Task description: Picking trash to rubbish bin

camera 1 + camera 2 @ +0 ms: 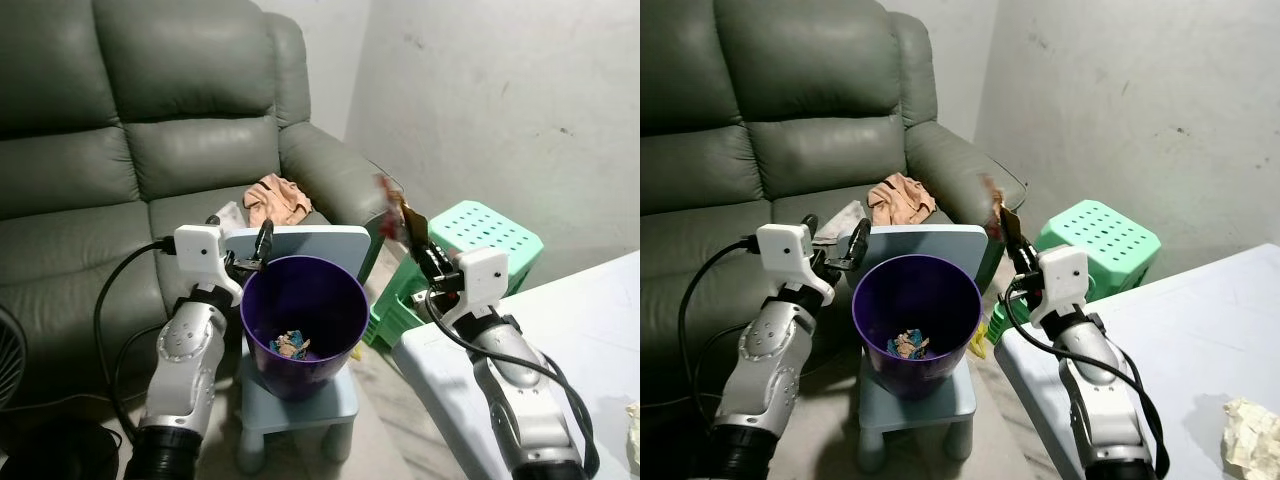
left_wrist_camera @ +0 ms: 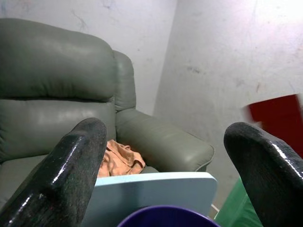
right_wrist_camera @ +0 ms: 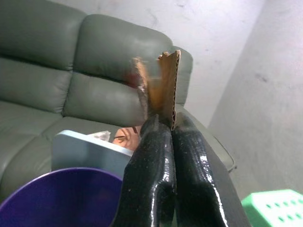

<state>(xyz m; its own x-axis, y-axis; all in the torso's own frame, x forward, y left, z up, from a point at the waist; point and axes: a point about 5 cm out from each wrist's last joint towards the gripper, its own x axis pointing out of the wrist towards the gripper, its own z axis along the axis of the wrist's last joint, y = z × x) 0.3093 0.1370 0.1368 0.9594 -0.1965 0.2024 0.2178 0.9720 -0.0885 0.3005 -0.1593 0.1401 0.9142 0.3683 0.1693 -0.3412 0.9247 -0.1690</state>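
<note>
A purple rubbish bin stands on a small pale blue chair in front of me, with a few scraps of trash at its bottom. My right gripper is shut on a torn piece of red-brown cardboard, held just right of the bin's rim; in the right wrist view the cardboard sticks up from the shut fingers. At the bin's left rim my left gripper is open, its fingers wide apart with nothing between them.
A grey-green sofa fills the back, with an orange cloth on its seat. A green plastic stool stands right of the bin. The white table at the front right carries crumpled paper. A black fan sits far left.
</note>
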